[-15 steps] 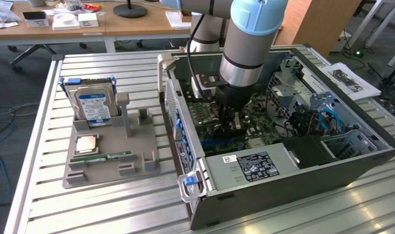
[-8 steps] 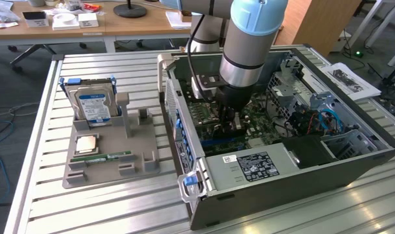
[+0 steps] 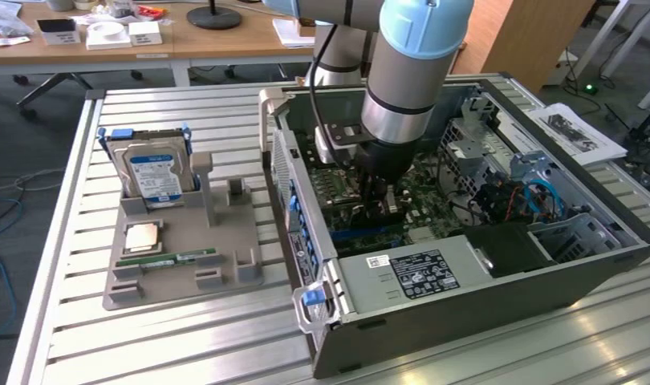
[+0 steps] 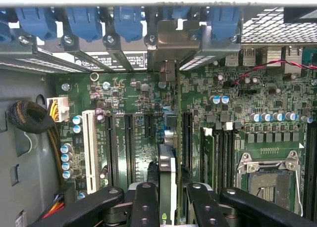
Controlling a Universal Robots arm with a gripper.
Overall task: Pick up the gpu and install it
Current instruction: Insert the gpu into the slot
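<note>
The hand (image 4: 167, 193) grips the graphics card (image 4: 167, 168), which stands on edge over the motherboard (image 4: 130, 101), its length pointing toward the blue clips (image 4: 128, 22); it is thin and silvery-edged.

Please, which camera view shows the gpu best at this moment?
The wrist view: the gpu is held edge-on in the gripper, right above the motherboard slots. In the exterior view it is just a dark piece under the arm, inside the computer case.
</note>
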